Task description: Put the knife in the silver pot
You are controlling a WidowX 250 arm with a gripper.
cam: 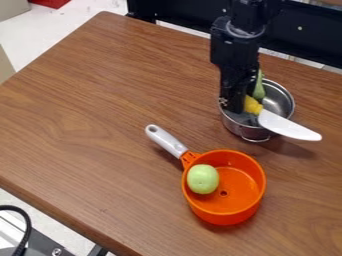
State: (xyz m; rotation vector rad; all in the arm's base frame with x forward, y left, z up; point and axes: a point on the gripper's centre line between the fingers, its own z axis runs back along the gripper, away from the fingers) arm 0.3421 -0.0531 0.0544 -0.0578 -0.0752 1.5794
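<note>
The black end effector point(235, 107) is at the silver metal pot point(248, 131) on the brown wooden surface point(100, 100); I cannot tell how far open it is or whether it grips anything. Beside it, the yellow-handled, white-bladed knife point(287, 126) extends past the rim.

Knife point(287, 126) white, yellow-handled; pot point(285, 102) silver; pan point(224, 218) orange.

Near the far edge of the table point(100, 100), the gripper point(236, 106) is beside the knife point(288, 126), whose blade crosses the rim of the pot point(235, 129). The orange pan point(224, 217) contains a green ball point(202, 179).
</note>
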